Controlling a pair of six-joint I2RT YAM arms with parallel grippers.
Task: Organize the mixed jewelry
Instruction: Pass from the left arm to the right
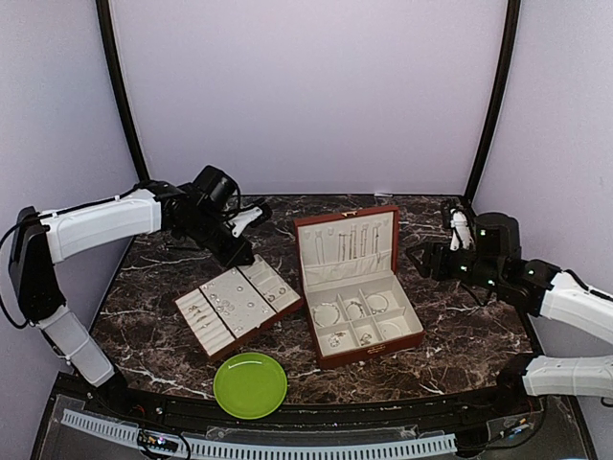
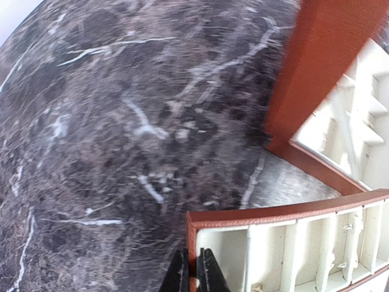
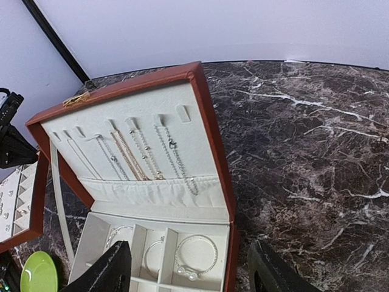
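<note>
Jewelry (image 3: 130,155): chains (image 3: 176,164) hang inside lid of box (image 3: 213,121); bracelets (image 3: 196,254) in compartments below.
Left gripper (image 2: 194,271): pinched closed, holding the rim, at flat tray (image 2: 273,214) corner.
Right gripper (image 3: 189,264): spread wide, holding nothing.

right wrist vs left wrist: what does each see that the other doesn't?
Only right wrist: chains hanging in the lid of the open box, its gold clasp, bracelets in the compartments, the green plate.
Only left wrist: the left end effector closed at the corner rim of the tray, up close.
Both: the marble table, the tray with small studs, the box.
</note>
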